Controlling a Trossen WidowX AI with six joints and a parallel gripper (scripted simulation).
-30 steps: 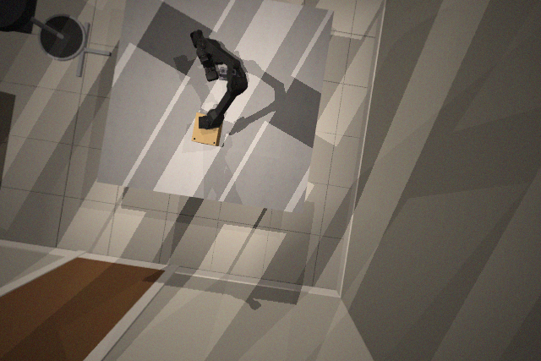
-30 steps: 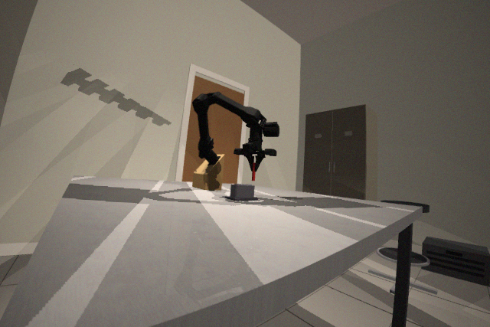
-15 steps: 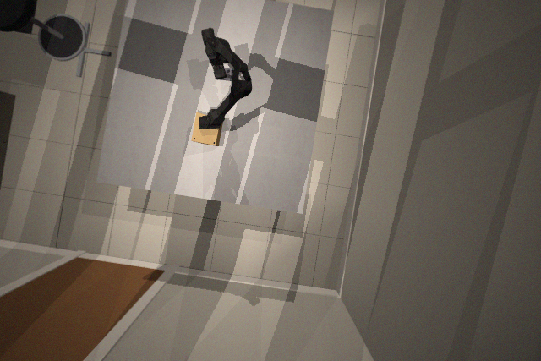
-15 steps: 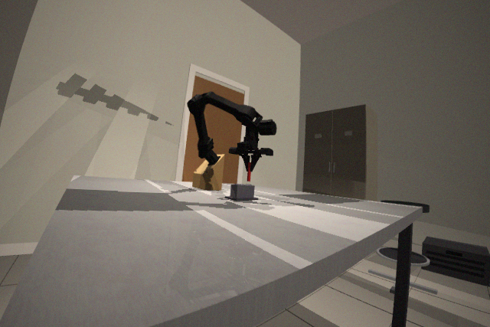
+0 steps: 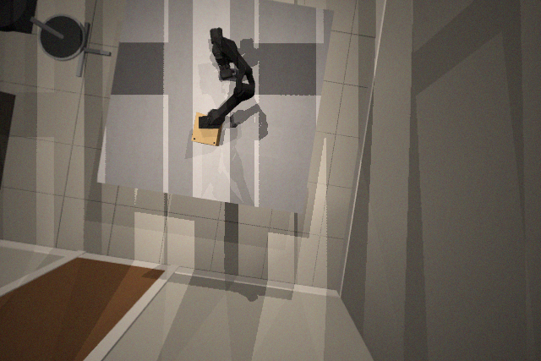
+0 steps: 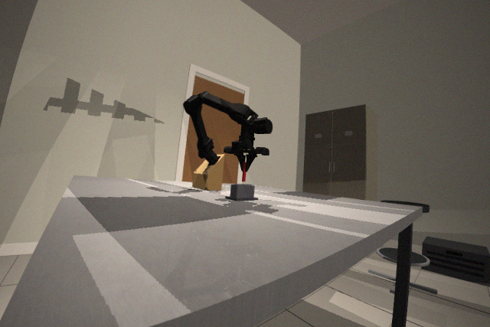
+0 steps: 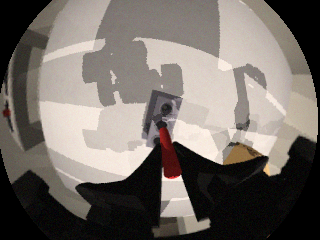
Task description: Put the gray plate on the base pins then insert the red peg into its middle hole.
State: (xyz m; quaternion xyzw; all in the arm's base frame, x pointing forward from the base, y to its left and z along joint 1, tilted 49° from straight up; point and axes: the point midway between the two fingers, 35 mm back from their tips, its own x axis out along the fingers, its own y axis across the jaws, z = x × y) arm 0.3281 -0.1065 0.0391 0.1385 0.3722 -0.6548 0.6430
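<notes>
My gripper (image 6: 244,169) (image 7: 166,145) is shut on the red peg (image 6: 243,177) (image 7: 170,161) and holds it upright by its upper part. The gray plate (image 7: 172,117) lies on the base (image 6: 241,198) and looks flat. One round hole shows clearly near the middle of the wrist view and another is partly hidden by the red peg. The peg's lower end is over the plate's middle hole, at or just above it; whether it has entered cannot be told. Most of the peg stands above the block. In the top view the arm hides the plate and peg.
The arm stands on a tan block (image 5: 204,134) (image 6: 213,180) (image 7: 243,153) on the gray table (image 5: 288,139) (image 6: 221,259), behind the base in the exterior view. A round stool (image 5: 62,38) (image 6: 403,256) stands on the floor beside the table. Shadows cross the table top.
</notes>
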